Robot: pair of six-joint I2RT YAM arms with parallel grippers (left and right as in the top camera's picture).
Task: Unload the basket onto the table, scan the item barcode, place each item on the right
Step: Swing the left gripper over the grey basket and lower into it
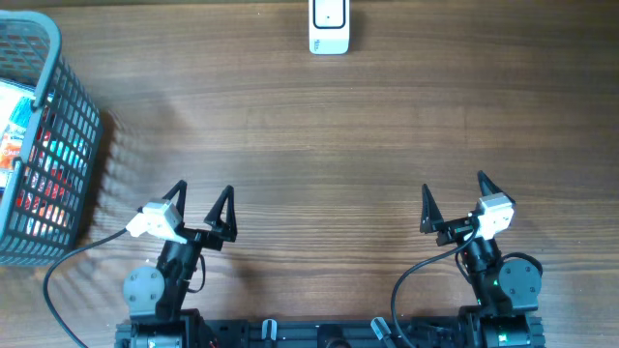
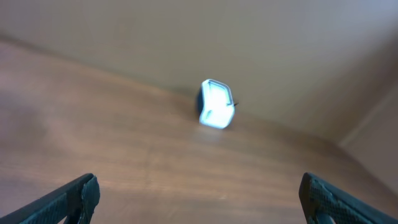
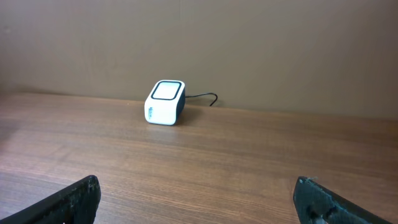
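Both tools are at the near edge of the bench [image 1: 319,145], with nothing gripped. The left tool [image 1: 204,188] is spread wide open, and the right tool [image 1: 455,183] is opened just as wide. The scanner [image 1: 329,27] is set at the far edge, about mid-bench. Colourful packs [image 1: 14,126] are kept in the grey basket [image 1: 82,135] at the left edge, towards the far corner, well apart from the right tool. A barcode can't be made out.

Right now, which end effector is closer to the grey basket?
Left. The left end effector sits a short way beside the basket; the right end effector is across the table, well beyond the left one.
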